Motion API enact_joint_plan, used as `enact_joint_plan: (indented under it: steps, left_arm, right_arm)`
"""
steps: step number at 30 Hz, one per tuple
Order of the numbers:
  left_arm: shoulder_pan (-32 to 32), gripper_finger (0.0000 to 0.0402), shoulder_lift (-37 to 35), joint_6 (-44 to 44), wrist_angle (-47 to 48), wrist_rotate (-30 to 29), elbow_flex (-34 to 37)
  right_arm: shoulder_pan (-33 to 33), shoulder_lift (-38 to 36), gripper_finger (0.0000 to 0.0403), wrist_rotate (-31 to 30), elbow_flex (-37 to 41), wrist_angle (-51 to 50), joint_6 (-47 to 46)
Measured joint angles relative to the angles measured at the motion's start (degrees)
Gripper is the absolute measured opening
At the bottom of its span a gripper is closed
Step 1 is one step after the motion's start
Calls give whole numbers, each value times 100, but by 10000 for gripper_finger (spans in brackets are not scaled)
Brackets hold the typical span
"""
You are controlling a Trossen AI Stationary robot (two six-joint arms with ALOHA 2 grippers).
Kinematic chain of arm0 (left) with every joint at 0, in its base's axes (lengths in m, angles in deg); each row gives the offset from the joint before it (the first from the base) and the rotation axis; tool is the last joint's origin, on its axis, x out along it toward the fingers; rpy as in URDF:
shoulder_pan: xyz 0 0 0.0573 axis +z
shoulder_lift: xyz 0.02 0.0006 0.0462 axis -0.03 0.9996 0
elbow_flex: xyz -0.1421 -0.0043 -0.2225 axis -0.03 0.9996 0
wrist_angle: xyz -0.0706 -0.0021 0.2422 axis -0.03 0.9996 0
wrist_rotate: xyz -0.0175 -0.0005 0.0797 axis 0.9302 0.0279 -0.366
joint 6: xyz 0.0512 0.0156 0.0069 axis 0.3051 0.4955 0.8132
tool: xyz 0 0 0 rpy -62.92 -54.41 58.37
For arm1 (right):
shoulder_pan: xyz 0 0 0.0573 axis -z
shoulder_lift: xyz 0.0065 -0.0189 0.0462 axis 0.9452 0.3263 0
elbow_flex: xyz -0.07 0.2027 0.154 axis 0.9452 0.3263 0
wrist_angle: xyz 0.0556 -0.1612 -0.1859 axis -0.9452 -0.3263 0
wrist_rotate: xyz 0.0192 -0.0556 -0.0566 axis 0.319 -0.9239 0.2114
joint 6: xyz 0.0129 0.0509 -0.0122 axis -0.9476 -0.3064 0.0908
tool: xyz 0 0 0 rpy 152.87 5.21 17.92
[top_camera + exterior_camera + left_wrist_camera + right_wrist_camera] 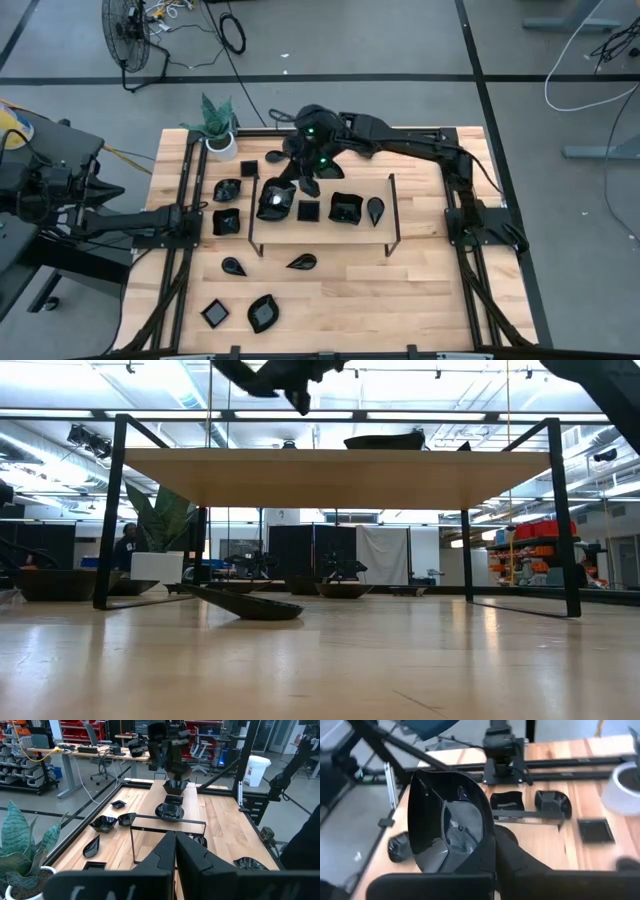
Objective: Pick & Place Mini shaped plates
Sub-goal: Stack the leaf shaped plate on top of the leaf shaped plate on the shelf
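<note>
My right gripper hangs over the left half of a low shelf with a wooden top and thin black legs. It is shut on a glossy black wavy plate. Other black mini plates lie on the shelf, among them a round wavy one, a square one and a teardrop. More lie flat on the table, such as the ones at the left and in front. My left gripper is shut and empty at the table's left edge. My right gripper pinches the wavy plate by its rim between its two fingers, at one side of the plate. The plate is lifted clear above the shelf and stands tilted on edge, its hollow showing in the right wrist view.
A white pot with a green plant stands at the table's far left corner. Two small plates lie behind the shelf near it. A square plate and a leaf plate lie near the front left edge. The table's front right is bare wood.
</note>
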Motion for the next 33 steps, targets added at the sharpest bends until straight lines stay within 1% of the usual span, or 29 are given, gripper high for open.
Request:
enact_joint_plan:
  steps: [3,10,17,23,27,33]
  left_arm:
    - [0,18,0,-1,2,0,0]
    - [0,18,0,0,0,1,0]
    - [-1,18,0,2,2,1,0]
    - [-1,18,0,0,2,1,0]
    - [-2,18,0,0,1,1,0]
    - [0,18,0,1,2,0,0]
  right_arm:
    - [0,137,0,179,0,27,442]
    - [-2,446,0,222,0,310,761]
    - [-2,683,0,98,0,468,721]
    - [-2,686,0,-180,80,414,581]
    - [-2,691,0,-187,105,269,411]
    - [-6,691,0,-184,105,212,393]
